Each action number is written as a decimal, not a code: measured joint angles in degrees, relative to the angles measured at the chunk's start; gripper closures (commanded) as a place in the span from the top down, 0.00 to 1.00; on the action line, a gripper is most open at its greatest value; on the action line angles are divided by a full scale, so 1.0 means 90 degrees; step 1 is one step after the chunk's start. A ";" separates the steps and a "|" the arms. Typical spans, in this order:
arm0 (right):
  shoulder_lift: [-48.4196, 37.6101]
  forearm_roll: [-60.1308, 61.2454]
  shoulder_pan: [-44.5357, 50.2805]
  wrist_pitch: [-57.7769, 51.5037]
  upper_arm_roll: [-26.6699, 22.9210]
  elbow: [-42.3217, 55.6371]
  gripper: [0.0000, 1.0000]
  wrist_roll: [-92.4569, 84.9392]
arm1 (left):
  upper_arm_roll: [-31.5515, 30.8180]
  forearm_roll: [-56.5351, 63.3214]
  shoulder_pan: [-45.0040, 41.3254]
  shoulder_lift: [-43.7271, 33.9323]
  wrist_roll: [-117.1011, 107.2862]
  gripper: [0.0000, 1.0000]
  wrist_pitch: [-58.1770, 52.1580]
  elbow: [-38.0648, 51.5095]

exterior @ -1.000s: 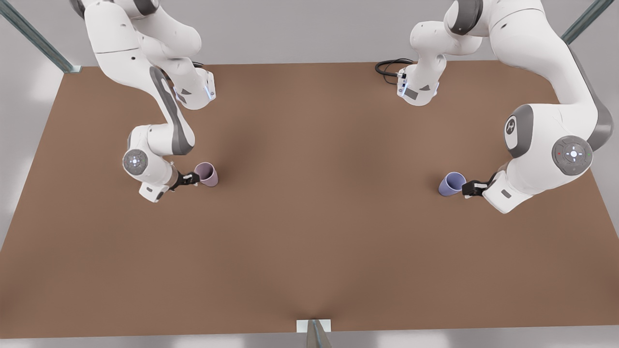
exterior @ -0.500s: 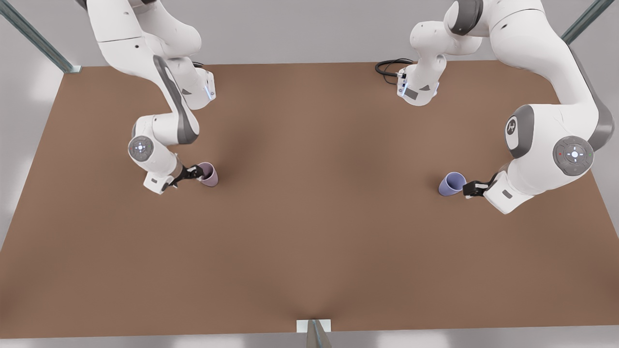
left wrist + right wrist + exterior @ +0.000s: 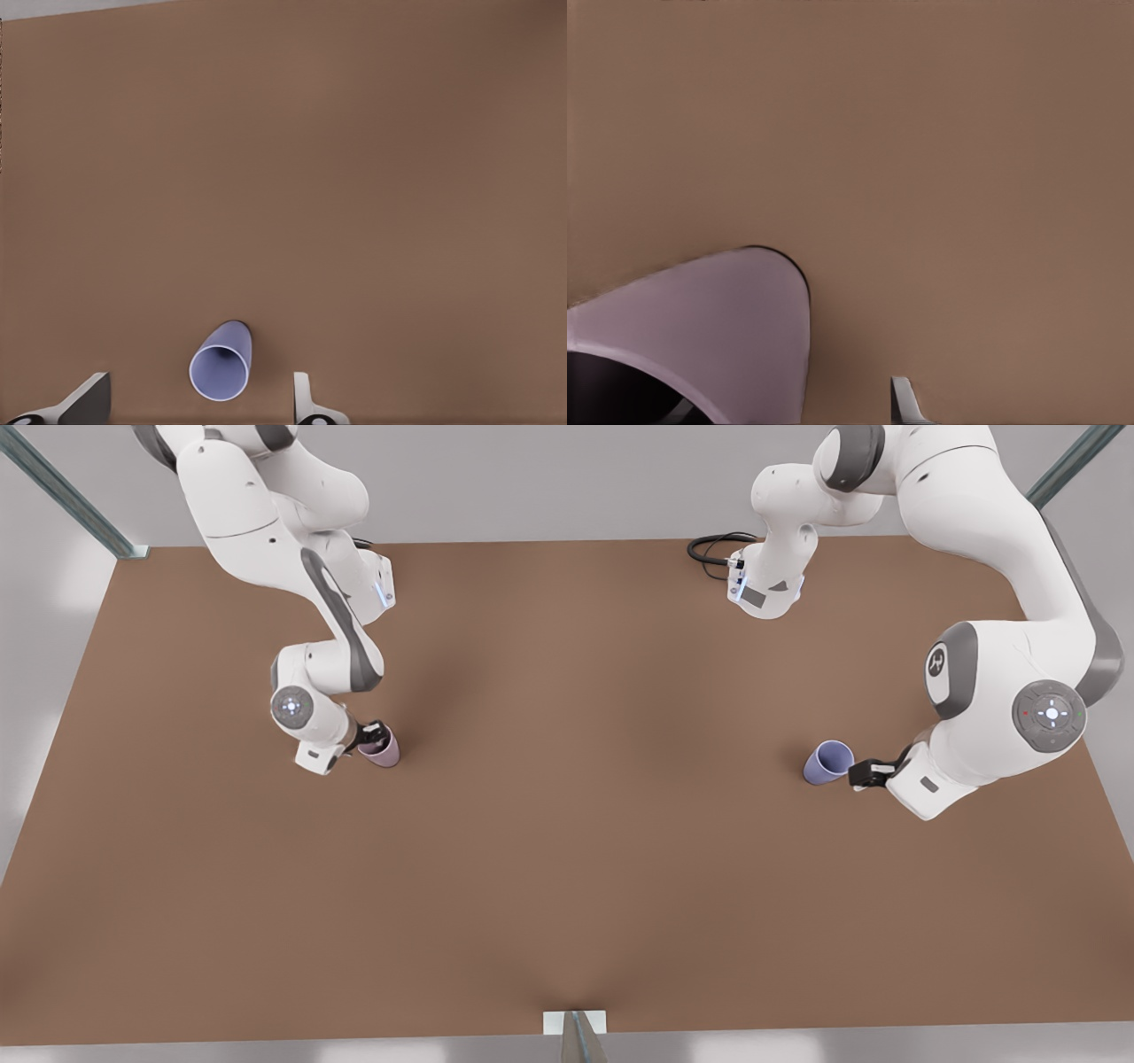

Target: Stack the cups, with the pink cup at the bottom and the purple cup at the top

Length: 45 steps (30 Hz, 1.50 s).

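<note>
- Standing on the brown table (image 3: pixel 567 824), the two cups are upright and well apart, one at each side.
- Left gripper (image 3: pixel 861 772): at the front view's right, just beside the purple cup (image 3: pixel 827 762). Its fingers (image 3: pixel 89 400) are spread wide; in the left wrist view the purple cup (image 3: pixel 221 363) lies between them, ahead of the tips, touching neither. It holds nothing.
- Right gripper (image 3: pixel 370 737): at the front view's left, at the rim of the pink cup (image 3: pixel 381 749). In the right wrist view the pink cup (image 3: pixel 718 328) sits close against one side, with one fingertip (image 3: pixel 905 403) clear of the wall. The fingers are parted; whether either touches the cup cannot be told.
</note>
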 measured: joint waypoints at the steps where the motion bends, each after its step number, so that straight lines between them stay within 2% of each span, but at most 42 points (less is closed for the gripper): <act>1: 0.0009 0.0024 0.0053 0.0050 0.0001 0.0022 0.49 -0.0034 | 0.0007 -0.0001 0.0002 0.0000 0.0000 1.00 0.0000 0.0000; 2: 0.0005 0.0041 0.0075 0.0090 0.0006 0.0038 0.33 -0.0056 | 0.0010 -0.0002 0.0001 0.0000 0.0001 1.00 0.0000 0.0000; 3: -0.0004 0.0080 0.0082 0.0124 0.0009 0.0047 0.21 -0.0099 | 0.0012 -0.0002 0.0001 0.0000 0.0001 1.00 0.0000 0.0000; 9: -0.0063 0.0032 0.0086 0.0205 0.0007 0.0229 0.21 -0.0160 | 0.0014 0.0000 -0.0005 0.0000 0.0003 1.00 -0.0001 0.0000; 12: -0.0452 0.0014 0.0059 -0.0064 0.0086 0.0649 0.21 -0.0101 | 0.0034 0.0003 -0.0005 0.0000 0.0004 1.00 -0.0001 0.0000; 13: -0.0455 0.0027 0.0122 -0.0237 0.0171 0.1073 0.21 -0.0026 | 0.0048 0.0003 -0.0004 0.0000 0.0004 1.00 -0.0003 0.0000; 15: 0.0045 0.0359 0.0676 -0.0847 0.0222 0.2772 0.21 0.0202 | 0.0079 -0.0006 -0.0010 -0.0017 0.0005 1.00 0.0002 -0.0052; 17: 0.0938 0.0653 0.1504 -0.1546 0.0130 0.4730 0.21 0.0519 | 0.0194 -0.0083 -0.0013 -0.0191 0.0008 1.00 0.0113 -0.0539; 22: 0.3792 0.0929 0.3223 -0.2539 0.0118 0.8501 0.21 0.1737 | 0.0240 -0.0191 -0.0030 -0.0558 0.0014 1.00 0.0641 -0.1794; 25: 0.4993 0.0973 0.3908 -0.2784 -0.0164 0.9833 0.21 0.2607 | 0.0259 -0.0213 -0.0025 -0.1050 0.0018 1.00 0.1377 -0.3271; 33: 0.5525 0.0950 0.4243 -0.3084 -0.0482 1.0167 0.21 0.4447 | 0.0277 -0.0220 -0.0030 -0.1289 0.0026 1.00 0.3180 -0.5145; 35: 0.5556 0.0948 0.4247 -0.3085 -0.0487 1.0178 0.27 0.4802 | 0.0284 -0.0221 -0.0033 -0.1312 0.0028 1.00 0.3599 -0.5521; 37: 0.5563 0.0944 0.4248 -0.3088 -0.0489 1.0181 0.39 0.5121 | 0.0328 -0.0222 -0.0034 -0.1312 0.0030 1.00 0.3963 -0.5852; 45: 0.5610 0.0941 0.4249 -0.3024 -0.0454 1.0163 0.43 0.6093 | 0.0365 -0.0225 -0.0029 -0.1256 0.0041 1.00 0.5035 -0.6662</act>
